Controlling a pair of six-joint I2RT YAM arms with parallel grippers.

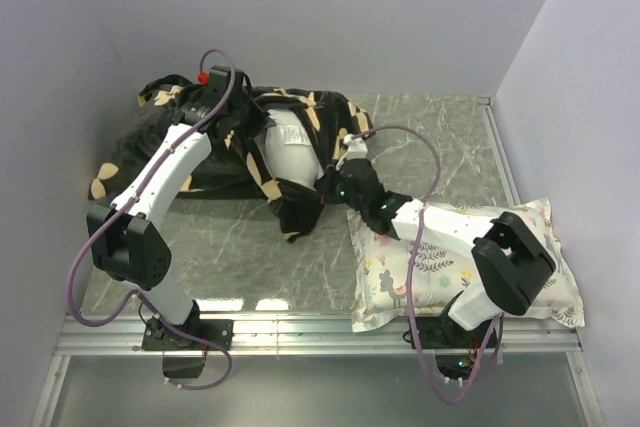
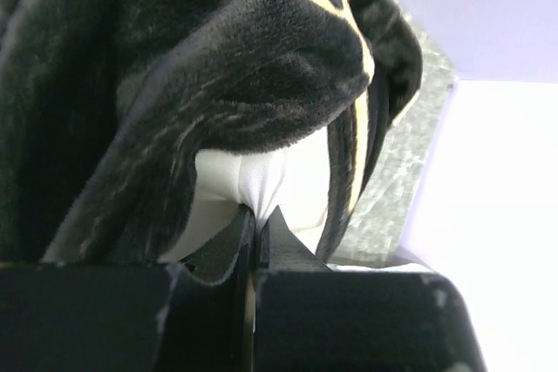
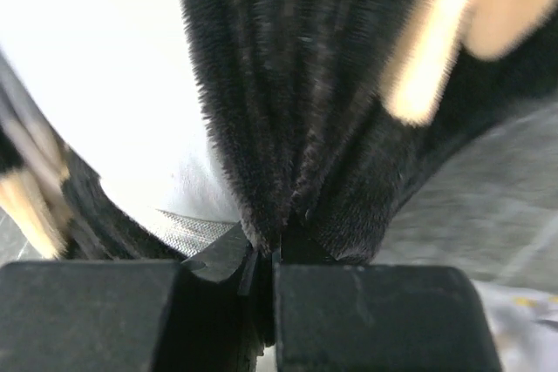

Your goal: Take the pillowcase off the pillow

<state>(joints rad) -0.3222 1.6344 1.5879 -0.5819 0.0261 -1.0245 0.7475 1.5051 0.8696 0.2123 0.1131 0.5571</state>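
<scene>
- Since the left gripper (image 2: 259, 219) is pinching a small fold of the white pillow (image 2: 248, 182), fingers squeezed together on it, I'm reading that arm as the anchor. It should be holding firm, not yanking, because that fold is thin and looks like it could slip out.
- That black flowery pillowcase (image 2: 218, 67) is lying spread across the back of the table (image 1: 430, 157), from the left to the middle. It's wrapping most of the pillow, with a patch of white poking out in the middle between the two arms.
- My guess is the job is only partway along, since far more of the pillow is sitting inside the cover than outside it.
- Over on the right, the right gripper (image 3: 277, 246) is clamping a gathered pleat of the black fabric, fingers closed tight on it, just beside the bare white.
- Doing this well means the two arms are pulling apart, pillow one way and cover the other. Low, steady drags along the table should be working better than lifting. From overhead I can't tell exactly which way the opening is facing, so I'd be watching whether the white patch is growing.
- Heads up: the right arm is hanging over the floral pillow (image 1: 395, 282) at the near right, so a long pull toward the base is risking a bump there.
</scene>
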